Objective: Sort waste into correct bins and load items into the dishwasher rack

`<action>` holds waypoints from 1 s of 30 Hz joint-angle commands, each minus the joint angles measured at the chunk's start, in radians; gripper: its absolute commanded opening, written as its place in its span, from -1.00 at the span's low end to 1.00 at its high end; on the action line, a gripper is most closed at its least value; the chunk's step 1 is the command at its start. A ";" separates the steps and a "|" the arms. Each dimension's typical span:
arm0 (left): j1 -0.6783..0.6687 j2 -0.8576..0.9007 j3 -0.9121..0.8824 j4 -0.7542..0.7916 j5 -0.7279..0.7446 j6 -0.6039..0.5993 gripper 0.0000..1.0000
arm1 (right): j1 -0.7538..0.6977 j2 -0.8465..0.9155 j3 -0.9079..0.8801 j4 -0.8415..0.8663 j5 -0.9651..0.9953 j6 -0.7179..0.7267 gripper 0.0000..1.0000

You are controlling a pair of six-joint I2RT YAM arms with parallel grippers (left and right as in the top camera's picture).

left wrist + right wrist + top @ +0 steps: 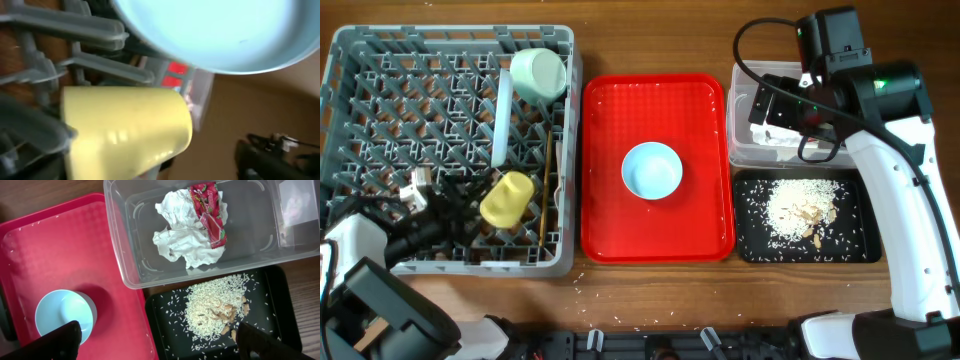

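Observation:
The grey dishwasher rack (380,60) holds a mint bowl (538,72), an upright plate (501,115), chopsticks (545,190), a white fork (417,186) and the yellow cup (507,198) on its side. My left gripper (460,198) is inside the rack just left of the cup (125,130), open. A second mint bowl (652,170) (62,315) sits on the red tray (610,230). My right gripper (772,105) (160,345) hovers open and empty. The clear tub (125,270) holds tissue (185,245) and the red wrapper (210,210). The black tray (855,245) holds rice and scraps (215,307).
A pale mint dish (215,30) fills the top of the left wrist view, close above the cup. Stray rice grains lie on the red tray (45,245) and on the table in front of it (582,292). The right arm (910,230) reaches over the table's right side.

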 commanded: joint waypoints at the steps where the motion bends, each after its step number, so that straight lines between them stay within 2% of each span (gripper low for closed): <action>1: 0.056 0.013 0.031 0.024 -0.049 -0.053 1.00 | -0.001 0.006 0.005 0.003 0.010 0.019 0.99; 6: 0.087 -0.056 0.156 -0.065 0.030 -0.060 0.99 | -0.001 0.006 0.005 0.003 0.010 0.019 0.99; 10: 0.033 -0.243 0.190 -0.032 0.058 -0.150 1.00 | -0.001 0.006 0.005 0.003 0.010 0.019 0.99; 14: -0.047 -0.306 0.190 -0.031 0.067 -0.291 1.00 | -0.001 0.006 0.005 0.003 0.010 0.018 0.99; 15: -0.087 -0.306 0.190 -0.042 0.082 -0.270 -0.40 | -0.001 0.006 0.005 0.003 0.010 0.019 0.99; 16: -0.119 -0.305 0.190 -0.050 0.062 -0.264 -0.92 | -0.001 0.006 0.005 0.003 0.010 0.019 0.99; 17: -0.155 -0.305 0.190 -0.059 0.017 -0.266 -0.92 | -0.001 0.006 0.005 0.003 0.010 0.019 0.99; 19: -0.272 -0.305 0.187 -0.076 -0.197 -0.306 -0.92 | -0.001 0.006 0.005 0.003 0.010 0.019 1.00; 22: -0.450 -0.305 0.177 -0.040 -0.634 -0.529 -0.92 | -0.001 0.006 0.005 0.003 0.010 0.019 0.99; 24: -0.532 -0.305 0.177 -0.037 -0.839 -0.631 -0.92 | -0.001 0.006 0.005 0.003 0.010 0.019 0.99; 27: -0.587 -0.305 0.177 -0.066 -0.998 -0.655 -0.92 | -0.001 0.006 0.005 0.003 0.010 0.019 1.00; 30: -0.588 -0.305 0.172 -0.059 -1.007 -0.655 -0.91 | -0.001 0.006 0.005 0.003 0.010 0.019 0.98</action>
